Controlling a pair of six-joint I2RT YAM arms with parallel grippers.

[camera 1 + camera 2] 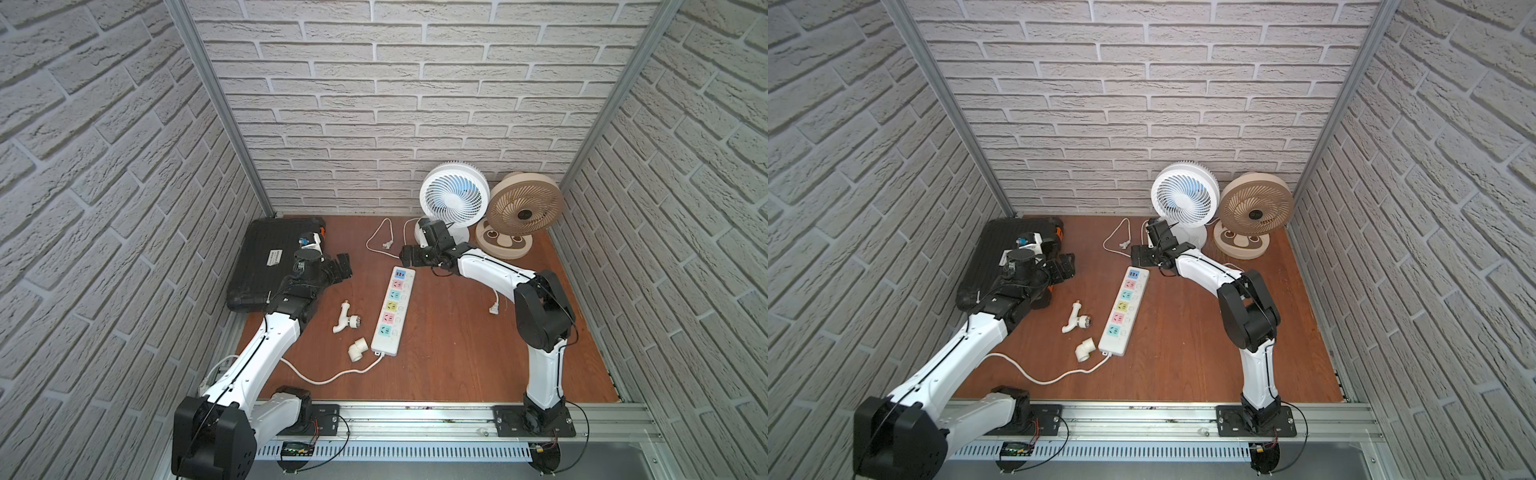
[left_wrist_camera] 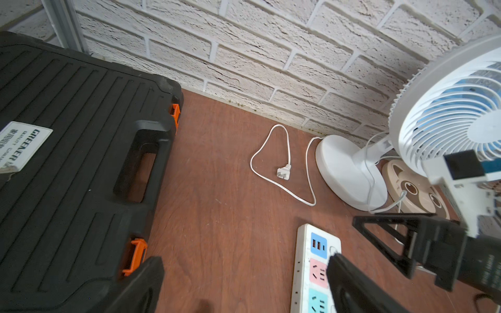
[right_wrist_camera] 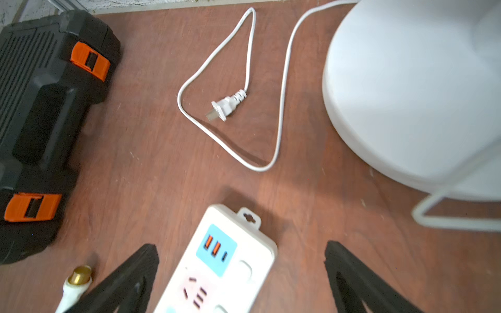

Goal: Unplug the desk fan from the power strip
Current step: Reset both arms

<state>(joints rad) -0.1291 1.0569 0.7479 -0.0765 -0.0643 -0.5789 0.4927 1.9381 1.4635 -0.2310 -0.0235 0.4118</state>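
Observation:
The power strip (image 1: 392, 311) (image 1: 1123, 311) lies mid-table, and no plug sits in any socket that shows. The white desk fan (image 1: 453, 199) (image 1: 1185, 195) stands at the back wall. Its white plug (image 1: 386, 246) (image 3: 223, 108) (image 2: 283, 172) lies loose on the wood beyond the strip's far end, cord looped. My right gripper (image 1: 405, 255) (image 3: 241, 249) hovers open over the strip's USB end (image 3: 217, 249), holding nothing. My left gripper (image 1: 345, 266) (image 2: 244, 260) is open and empty beside the black case, left of the strip (image 2: 315, 265).
A black tool case (image 1: 270, 262) with orange latches fills the back left. A beige fan (image 1: 523, 208) stands right of the white one, its plug (image 1: 493, 309) on the table by my right arm. Two white pipe fittings (image 1: 347, 322) (image 1: 358, 349) lie left of the strip.

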